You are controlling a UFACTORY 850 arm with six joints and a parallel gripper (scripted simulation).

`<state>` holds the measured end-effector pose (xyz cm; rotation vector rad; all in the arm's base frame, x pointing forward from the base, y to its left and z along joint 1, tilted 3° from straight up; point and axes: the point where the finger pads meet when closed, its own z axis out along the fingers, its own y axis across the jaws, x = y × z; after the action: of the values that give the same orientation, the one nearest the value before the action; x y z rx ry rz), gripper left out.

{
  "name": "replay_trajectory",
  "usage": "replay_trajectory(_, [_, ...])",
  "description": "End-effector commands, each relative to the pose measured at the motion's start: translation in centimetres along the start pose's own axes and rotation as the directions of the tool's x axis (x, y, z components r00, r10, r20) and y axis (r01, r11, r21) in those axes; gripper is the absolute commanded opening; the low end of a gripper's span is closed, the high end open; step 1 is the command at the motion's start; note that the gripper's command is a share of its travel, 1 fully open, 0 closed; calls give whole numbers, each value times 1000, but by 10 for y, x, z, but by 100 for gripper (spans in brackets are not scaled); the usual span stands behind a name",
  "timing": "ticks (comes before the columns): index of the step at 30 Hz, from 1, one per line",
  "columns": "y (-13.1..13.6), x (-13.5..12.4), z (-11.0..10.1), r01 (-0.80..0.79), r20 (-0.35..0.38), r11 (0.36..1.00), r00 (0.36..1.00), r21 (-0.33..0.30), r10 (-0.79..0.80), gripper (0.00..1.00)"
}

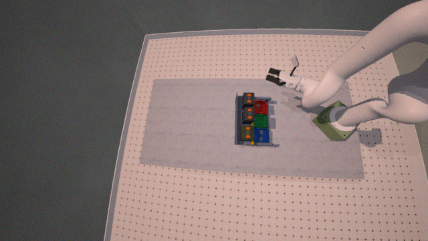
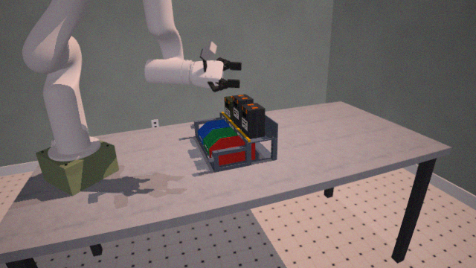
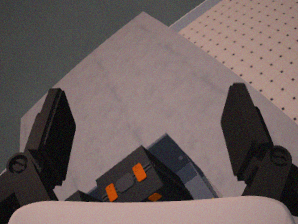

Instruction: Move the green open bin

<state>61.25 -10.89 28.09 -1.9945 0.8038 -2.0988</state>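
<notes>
The gripper (image 2: pixel 227 75) hangs above the shelf (image 2: pixel 274 128), jaws released and holding nothing; the green bin (image 1: pixel 261 120) sits in the shelf.

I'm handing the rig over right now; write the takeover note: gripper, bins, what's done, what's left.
Gripper: open, holding nothing, in the air above the shelf, near its red-bin end.
Green bin: on the shelf, between the red bin and the blue bin, untouched. Its parts can't be made out.
Three dark bins stand in the row behind.
Done: nothing yet; no bin is off the shelf.
Left: reach and grasp the green bin only, draw it out, stand it flat on the table, release. Leave the other bins level.
</notes>
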Motion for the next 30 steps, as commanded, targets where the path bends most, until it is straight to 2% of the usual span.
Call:
replay_trajectory(1, [3,2,-9,0,-2,1000,1000,1,0,100])
replay_trajectory(5, [18,7,-46,0,-1,1000,1000,1,0,100])
replay_trajectory(17, [18,7,-46,0,-1,1000,1000,1,0,100])
replay_trajectory(22, [38,14,-96,0,-1,1000,1000,1,0,100])
replay_trajectory(30, [38,14,-96,0,-1,1000,1000,1,0,100])
